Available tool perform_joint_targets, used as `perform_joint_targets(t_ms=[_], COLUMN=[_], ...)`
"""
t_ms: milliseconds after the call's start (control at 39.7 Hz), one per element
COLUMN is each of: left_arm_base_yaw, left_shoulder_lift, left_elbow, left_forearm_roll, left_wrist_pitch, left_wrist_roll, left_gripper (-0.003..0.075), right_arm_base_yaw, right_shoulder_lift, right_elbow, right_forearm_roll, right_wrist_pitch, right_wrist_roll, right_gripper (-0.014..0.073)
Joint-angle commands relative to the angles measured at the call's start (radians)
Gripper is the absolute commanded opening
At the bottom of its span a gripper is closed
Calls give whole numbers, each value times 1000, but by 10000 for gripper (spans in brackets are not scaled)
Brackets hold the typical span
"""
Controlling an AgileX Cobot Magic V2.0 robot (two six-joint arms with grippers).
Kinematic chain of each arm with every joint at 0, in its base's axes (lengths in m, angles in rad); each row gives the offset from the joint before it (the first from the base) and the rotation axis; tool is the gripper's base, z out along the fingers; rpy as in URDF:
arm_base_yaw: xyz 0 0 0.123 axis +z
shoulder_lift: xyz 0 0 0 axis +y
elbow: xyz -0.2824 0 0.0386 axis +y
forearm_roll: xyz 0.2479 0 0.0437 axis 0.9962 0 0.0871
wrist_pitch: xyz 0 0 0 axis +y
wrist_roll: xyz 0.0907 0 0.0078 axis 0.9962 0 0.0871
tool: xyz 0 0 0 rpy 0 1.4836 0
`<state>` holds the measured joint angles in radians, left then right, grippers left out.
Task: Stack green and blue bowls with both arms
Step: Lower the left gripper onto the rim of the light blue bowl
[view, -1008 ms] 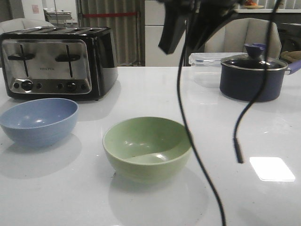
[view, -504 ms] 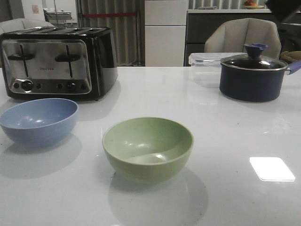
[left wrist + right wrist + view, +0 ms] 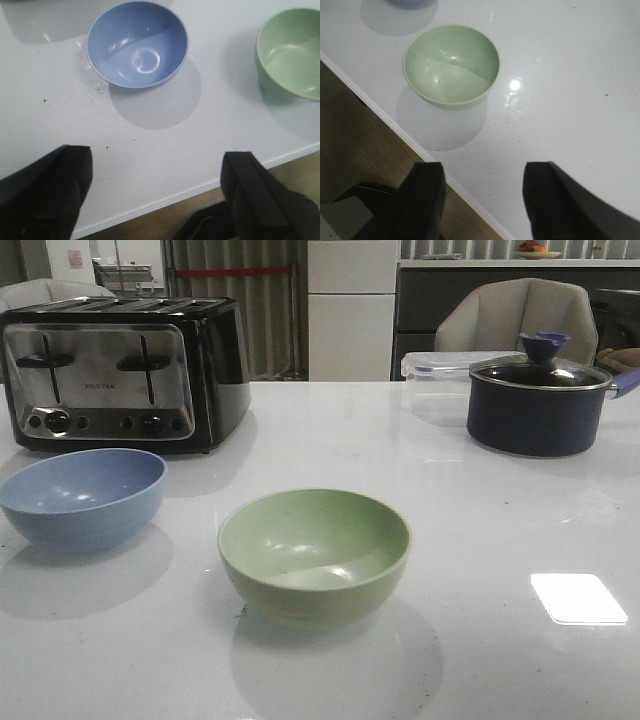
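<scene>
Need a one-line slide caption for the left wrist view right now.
Open left end effector hovers above the table edge, empty blue bowl and green bowl ahead, unstacked.

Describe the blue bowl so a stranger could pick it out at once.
Find the black and chrome four-slot toaster at the white table's far left. Directly in front of it sits the round matte dusty-blue bowl, empty and upright. Its only look-alike, the pale sage-green bowl, stands apart to its right, nearer the camera.

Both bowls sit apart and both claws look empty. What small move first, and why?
Probably lower the left claw toward the blue bowl. It is open and empty, and the bowl stands clear of the green bowl, so its rim looks free to grasp. The right claw can wait, open off to the side of the green one.
</scene>
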<state>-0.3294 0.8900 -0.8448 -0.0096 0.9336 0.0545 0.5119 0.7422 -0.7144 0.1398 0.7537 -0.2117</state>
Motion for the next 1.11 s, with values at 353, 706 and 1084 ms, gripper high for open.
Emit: perform_joint_targets(t_ms=[353, 706, 1084], left_arm_base_yaw=[153, 226, 224], left_shoulder_lift=[452, 773, 915], left_elbow=[-291, -421, -433], left_forearm_roll=[27, -75, -125], left_wrist_pitch=[-27, -95, -235], left_wrist_roll=[-9, -9, -9], left_gripper=[581, 581, 424], right_arm_base_yaw=[2, 2, 2], right_shoulder_lift=[-7, -7, -7], right_elbow=[-26, -26, -26], right_forearm_roll=[9, 9, 9], right_wrist_pitch=[-50, -50, -50], right_wrist_roll=[-8, -8, -8], right_gripper=[462, 462, 462])
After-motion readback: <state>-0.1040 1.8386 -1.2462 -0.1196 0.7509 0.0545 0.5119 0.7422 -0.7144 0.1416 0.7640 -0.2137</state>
